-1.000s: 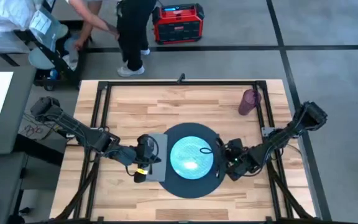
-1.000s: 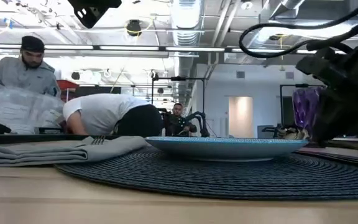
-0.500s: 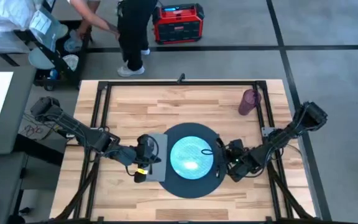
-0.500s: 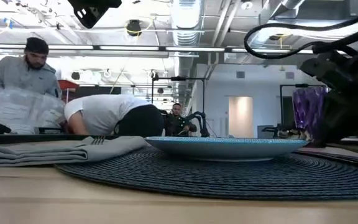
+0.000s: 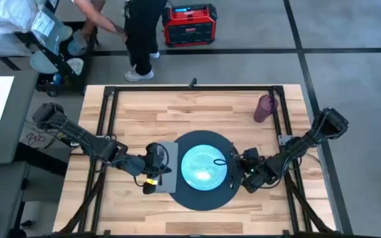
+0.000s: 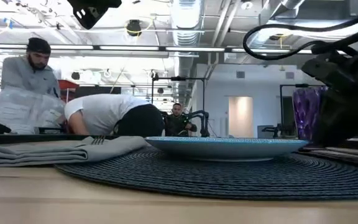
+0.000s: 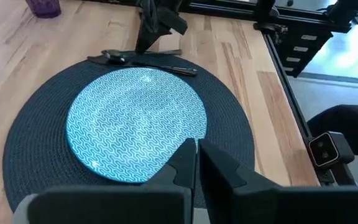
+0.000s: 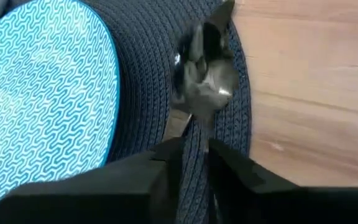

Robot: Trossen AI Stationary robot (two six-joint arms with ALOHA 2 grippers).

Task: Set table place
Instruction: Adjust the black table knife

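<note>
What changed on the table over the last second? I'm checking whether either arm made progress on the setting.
Almost nothing on the table moved. In the low view, the right gripper shifted very slightly by the spoon at the mat's edge; no grasp or release is visible. The left gripper stayed over the napkin. The plate and purple cup kept their places. Only the people behind the table moved a little.

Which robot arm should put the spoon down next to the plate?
The right one, probably. The right gripper is already at the mat's right edge with the spoon at its fingertips, beside the teal plate. The left gripper is over the napkin on the other side.
</note>
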